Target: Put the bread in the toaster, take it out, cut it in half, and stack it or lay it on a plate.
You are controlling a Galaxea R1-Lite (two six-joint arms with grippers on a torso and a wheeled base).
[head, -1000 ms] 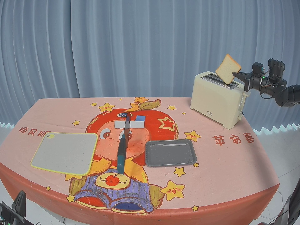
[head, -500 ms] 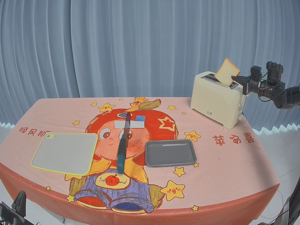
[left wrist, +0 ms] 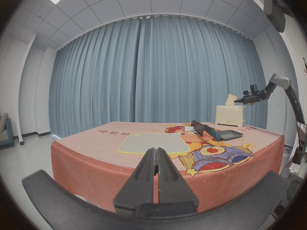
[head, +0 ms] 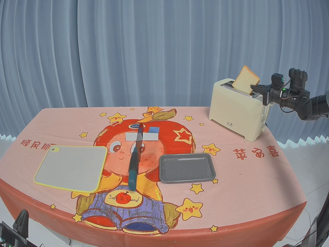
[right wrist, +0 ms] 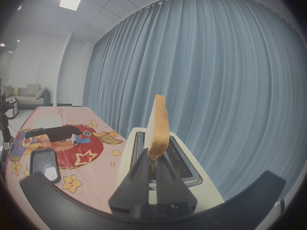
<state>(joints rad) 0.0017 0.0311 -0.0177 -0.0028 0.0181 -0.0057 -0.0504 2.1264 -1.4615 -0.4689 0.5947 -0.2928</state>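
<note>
where the bread sits: bread is pinched in the right gripper, standing on edge and tilted, right at the fingertips and over the toaster.
right gripper: narrow, clamped on the slice's lower corner; the wrist view shows the thin crust edge rising straight up from the fingertips.
why held so: gripping low and by the edge keeps the slice thin-side down, so it lines up with the slot; this reads as the loading step, early in the task.
slot: just below and ahead of the fingertips; the bread's lower edge has entered it.
next move, as a judgement: the slice needs squaring to the slot before release, or the tilt may snag it on the rim.
left gripper: closed with nothing in it, low at the table's near side, well apart from the toaster.
knife: stands on its edge in a small holder mid-table, far from the right gripper, handle toward the robot, easy to pick up.
board: beside the knife, nearest the left gripper, likely set for cutting.
plate: grey, shallow, on the knife's other side, between knife and toaster.
writing: small dark print on the toaster's front; red characters and a cartoon label on the cloth; none read out.
</note>
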